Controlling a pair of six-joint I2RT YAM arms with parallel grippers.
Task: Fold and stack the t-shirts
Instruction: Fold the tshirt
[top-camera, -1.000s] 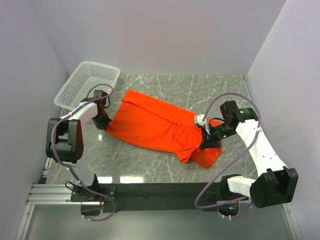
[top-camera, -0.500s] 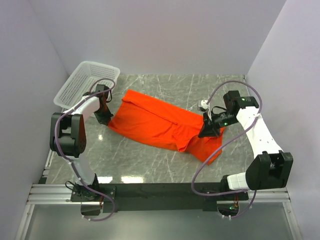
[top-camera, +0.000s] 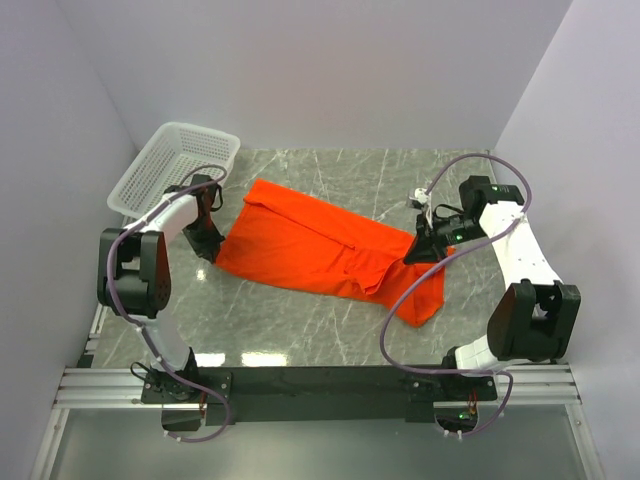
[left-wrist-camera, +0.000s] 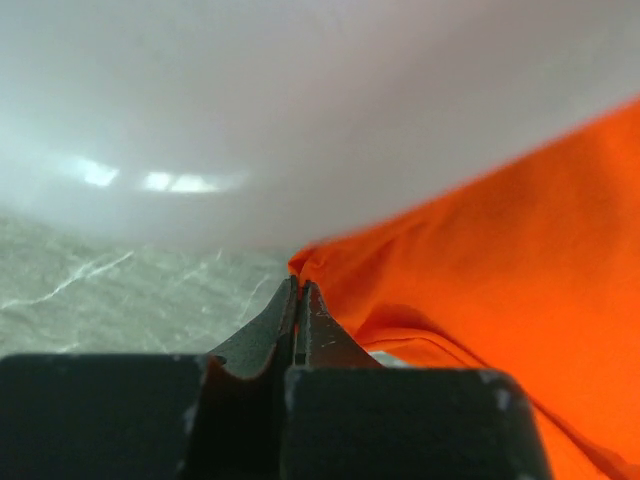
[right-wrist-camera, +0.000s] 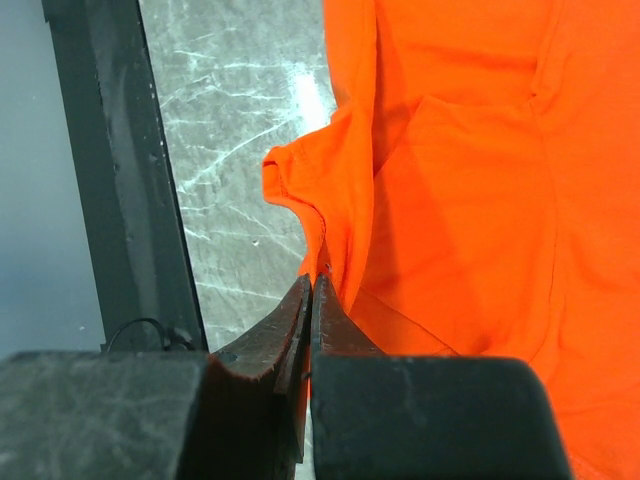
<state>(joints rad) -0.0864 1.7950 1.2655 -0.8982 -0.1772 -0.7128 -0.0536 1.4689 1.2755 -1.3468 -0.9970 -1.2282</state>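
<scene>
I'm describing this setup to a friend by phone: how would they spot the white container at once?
Start at the grey marble table. At its far left corner, beyond the left gripper and the orange-red t-shirt it pinches, sits the basket. Nothing else there is made of white open plastic mesh.

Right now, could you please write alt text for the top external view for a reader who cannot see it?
A bright orange-red cloth t-shirt lies spread diagonally across a grey marble table, the left gripper holding its left end and the right gripper its right end. A white plastic mesh basket sits at the far left corner.
</scene>
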